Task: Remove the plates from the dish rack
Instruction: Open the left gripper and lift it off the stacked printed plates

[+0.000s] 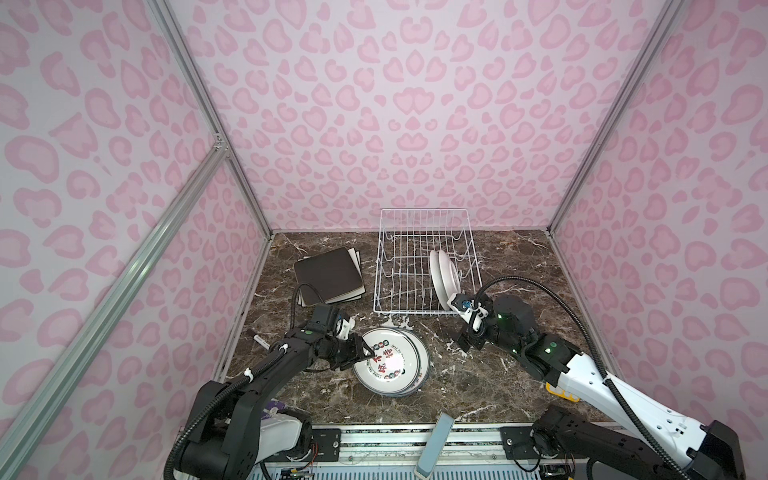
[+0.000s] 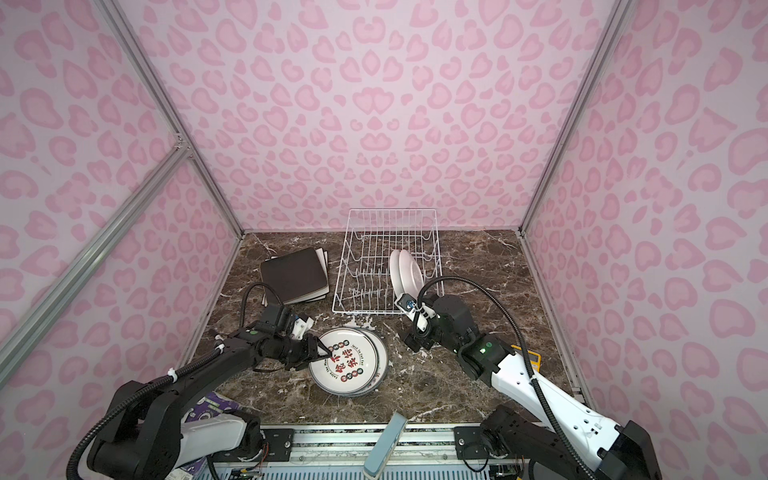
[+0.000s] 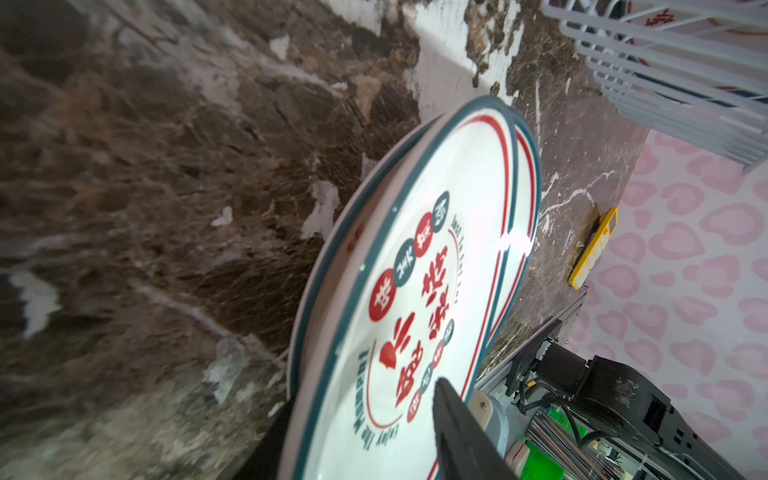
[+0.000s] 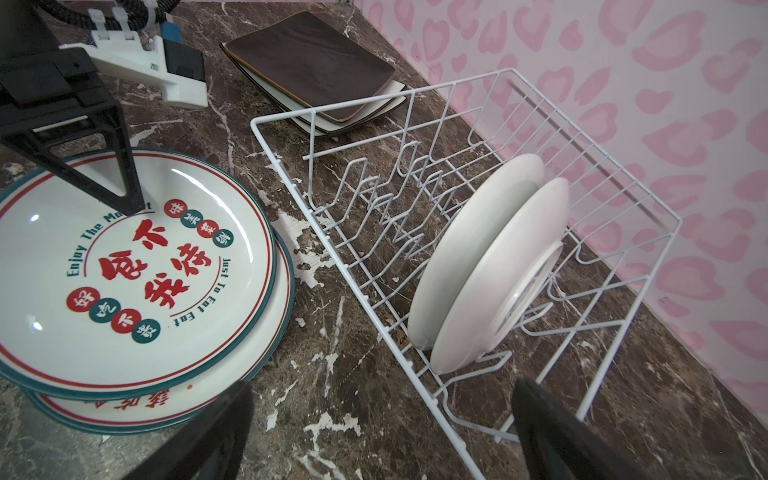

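Straddling the rim of the round printed white plate [image 1: 395, 374] on the near desk [image 1: 478, 374], my left tool [image 1: 368, 353] may grip it; I cannot tell. My right tool [image 4: 382, 395], open, faces two white plates [image 4: 478, 266] held upright by the white wire dish rack [image 1: 405, 270].

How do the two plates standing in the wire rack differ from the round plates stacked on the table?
The rack plates stand on edge, showing plain white backs; the stacked plates lie flat, face up, showing red characters and teal rims. Both pairs are round.
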{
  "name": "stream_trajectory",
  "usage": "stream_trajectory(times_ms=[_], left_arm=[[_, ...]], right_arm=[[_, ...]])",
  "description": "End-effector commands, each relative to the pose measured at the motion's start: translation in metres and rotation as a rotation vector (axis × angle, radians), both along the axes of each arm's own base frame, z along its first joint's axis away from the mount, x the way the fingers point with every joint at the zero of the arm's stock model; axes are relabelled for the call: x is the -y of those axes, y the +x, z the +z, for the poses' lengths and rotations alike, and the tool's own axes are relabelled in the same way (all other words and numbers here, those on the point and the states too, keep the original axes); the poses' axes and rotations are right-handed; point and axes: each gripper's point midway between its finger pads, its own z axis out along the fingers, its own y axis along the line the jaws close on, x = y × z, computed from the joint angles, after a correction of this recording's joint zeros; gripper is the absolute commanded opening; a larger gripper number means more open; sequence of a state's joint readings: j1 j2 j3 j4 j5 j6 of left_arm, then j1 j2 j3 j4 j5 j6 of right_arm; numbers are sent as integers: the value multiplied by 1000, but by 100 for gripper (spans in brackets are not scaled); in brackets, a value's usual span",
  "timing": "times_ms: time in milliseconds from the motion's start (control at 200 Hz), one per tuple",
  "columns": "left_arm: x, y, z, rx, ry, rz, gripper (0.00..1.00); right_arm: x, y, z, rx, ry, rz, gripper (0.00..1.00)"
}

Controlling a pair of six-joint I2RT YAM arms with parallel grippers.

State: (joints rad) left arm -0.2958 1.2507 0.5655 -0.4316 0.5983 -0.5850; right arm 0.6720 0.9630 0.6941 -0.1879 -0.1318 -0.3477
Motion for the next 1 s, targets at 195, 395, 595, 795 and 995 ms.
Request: stream_trajectory(times_ms=[195,395,595,795,995], left_arm=[[-6,1,-3,-12,70,-19,64],[-4,9,0,-1,83,-24,71],[2,12,2,-2,84,-41,72],[7,11,0,-8,85,-60,73],[11,13,0,-4,79,-65,73]], right_arm=[[-1,4,-2,3,5,-13,99],[-2,6,-6,-8,5,-17,98],[-1,6,-7,-7,-1,-23,99],[0,7,-9,-9,-5,-29,99],[0,7,-11,-13,-3,-34,98]])
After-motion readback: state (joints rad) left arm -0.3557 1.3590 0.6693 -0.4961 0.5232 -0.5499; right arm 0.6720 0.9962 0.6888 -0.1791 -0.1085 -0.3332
